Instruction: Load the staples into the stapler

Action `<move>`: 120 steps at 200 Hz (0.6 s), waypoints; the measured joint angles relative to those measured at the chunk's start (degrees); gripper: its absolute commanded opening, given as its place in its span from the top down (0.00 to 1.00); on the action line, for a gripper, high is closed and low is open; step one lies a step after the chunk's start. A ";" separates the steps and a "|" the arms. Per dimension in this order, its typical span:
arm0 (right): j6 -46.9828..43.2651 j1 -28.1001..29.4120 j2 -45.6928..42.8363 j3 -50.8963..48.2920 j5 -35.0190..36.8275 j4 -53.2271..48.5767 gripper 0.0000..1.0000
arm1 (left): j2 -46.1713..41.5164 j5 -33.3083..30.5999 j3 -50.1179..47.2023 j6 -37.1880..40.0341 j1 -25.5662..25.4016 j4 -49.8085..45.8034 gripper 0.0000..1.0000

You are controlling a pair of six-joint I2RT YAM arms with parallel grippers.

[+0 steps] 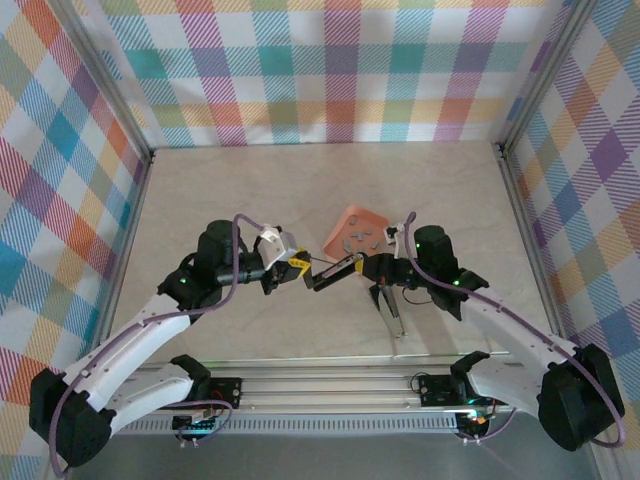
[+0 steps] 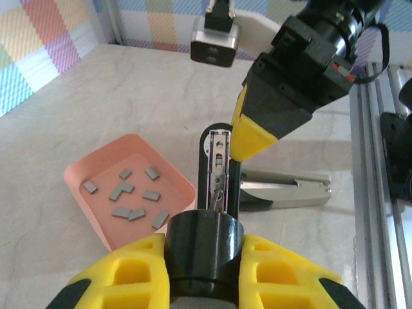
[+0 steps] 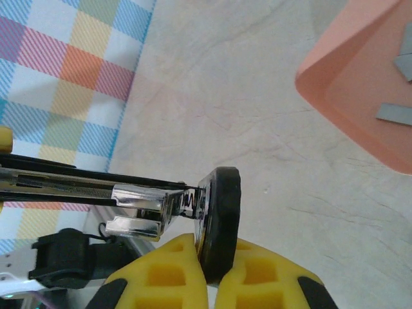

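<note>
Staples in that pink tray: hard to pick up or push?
The staples look tiny, flat and thin, so probably very light and awkward to pinch. They lie loose on the smooth floor of the tray, so a push would likely slide them. Grey metal strips: probably stiff.

The pale, marbled bench [image 1: 250, 190] carries a shallow salmon-pink tray [image 1: 349, 220], lying flat just beyond the right hand [image 1: 360, 268], slightly to its left.
</note>
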 measured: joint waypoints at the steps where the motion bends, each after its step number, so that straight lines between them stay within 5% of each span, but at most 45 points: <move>1: 0.17 0.00 0.07 -0.07 -0.09 0.28 1.00 | -0.07 -0.02 0.00 -0.09 0.02 0.00 1.00; 60: 5.95 -0.48 2.56 -5.33 -1.90 10.95 1.00 | -3.19 -3.02 0.26 -3.96 0.15 -2.23 1.00; 120: 8.39 -0.74 5.75 -5.97 -1.66 14.51 0.83 | -4.44 -4.17 4.81 -2.56 0.15 -6.95 1.00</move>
